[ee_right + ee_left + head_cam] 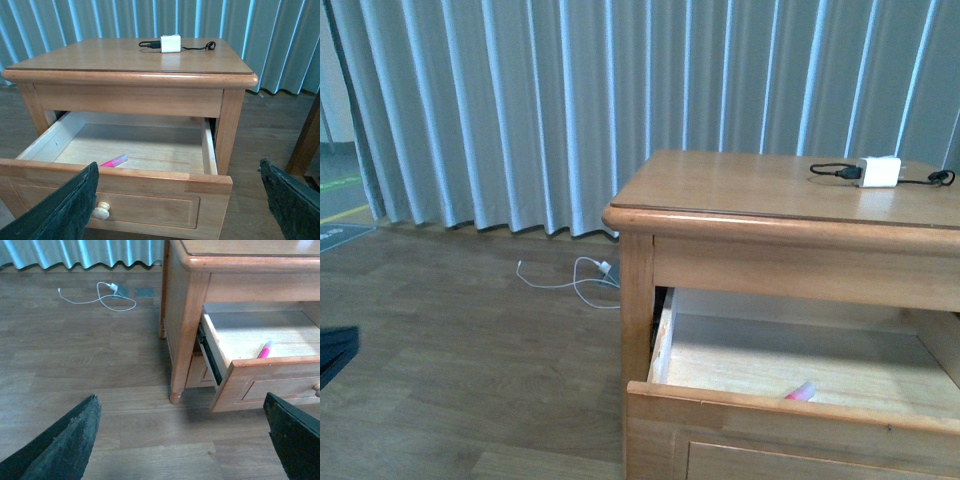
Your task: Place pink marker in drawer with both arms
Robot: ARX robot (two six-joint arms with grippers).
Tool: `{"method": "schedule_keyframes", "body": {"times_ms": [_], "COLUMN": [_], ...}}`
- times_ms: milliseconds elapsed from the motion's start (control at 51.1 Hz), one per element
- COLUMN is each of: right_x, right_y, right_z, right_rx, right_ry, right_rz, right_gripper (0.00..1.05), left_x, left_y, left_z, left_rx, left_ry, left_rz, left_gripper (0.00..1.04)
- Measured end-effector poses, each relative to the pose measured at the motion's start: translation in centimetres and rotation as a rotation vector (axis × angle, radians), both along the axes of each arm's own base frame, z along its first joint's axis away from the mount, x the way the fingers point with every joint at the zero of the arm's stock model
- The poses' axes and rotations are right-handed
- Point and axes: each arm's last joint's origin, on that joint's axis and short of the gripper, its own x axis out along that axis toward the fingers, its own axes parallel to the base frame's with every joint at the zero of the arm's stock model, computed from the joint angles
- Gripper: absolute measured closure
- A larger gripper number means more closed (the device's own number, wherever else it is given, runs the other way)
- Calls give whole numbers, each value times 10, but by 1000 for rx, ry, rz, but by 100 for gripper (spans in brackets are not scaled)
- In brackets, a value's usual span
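Note:
The honey-coloured drawer (150,187) of the wooden nightstand (130,57) stands pulled out, its light interior showing. Inside, near the front wall, lies the pink marker (113,161), also visible as a pink tip (801,391) behind the drawer front (790,420) and as a pink stick (264,349) in the left wrist view. The drawer's pale knob (102,210) shows on the front panel. My right gripper (180,200) is open in front of the drawer, holding nothing. My left gripper (182,440) is open over the floor, left of the nightstand leg (176,390), apart from the drawer (260,380).
A white charger block (879,171) with a black cable rests on the nightstand top. A white cable (575,280) lies on the wooden floor by the pale curtains (570,100). A dark part of an arm (335,350) shows at the front view's left edge.

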Motion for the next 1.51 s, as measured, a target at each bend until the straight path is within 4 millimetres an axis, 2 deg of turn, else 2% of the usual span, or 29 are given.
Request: {"method": "schedule_keyframes", "body": {"times_ms": [274,352,430,587,685,744,978,1507], "right_x": [0,0,0,0,0,0,0,0], "right_y": [0,0,0,0,0,0,0,0], "right_z": [0,0,0,0,0,0,0,0], "right_rx": [0,0,0,0,0,0,0,0], "right_ry": [0,0,0,0,0,0,0,0], "right_rz": [0,0,0,0,0,0,0,0], "right_gripper": [9,9,9,9,9,9,9,9], "left_x": [-2,-4,-9,-16,-20,-23,-31,-45], "left_y": [1,7,15,26,31,35,51,51], "left_z": [0,-6,-12,-23,-29,-33,-42,-49], "left_rx": [-7,-10,-13,-8,-4,-4,-1,-2], "left_ry": [-27,-151,-186,-196,-193,-196,-197,-201], "left_rz": [37,179,218,217,216,220,230,223], "left_gripper": [9,23,37,64,84,100,101,101]}}
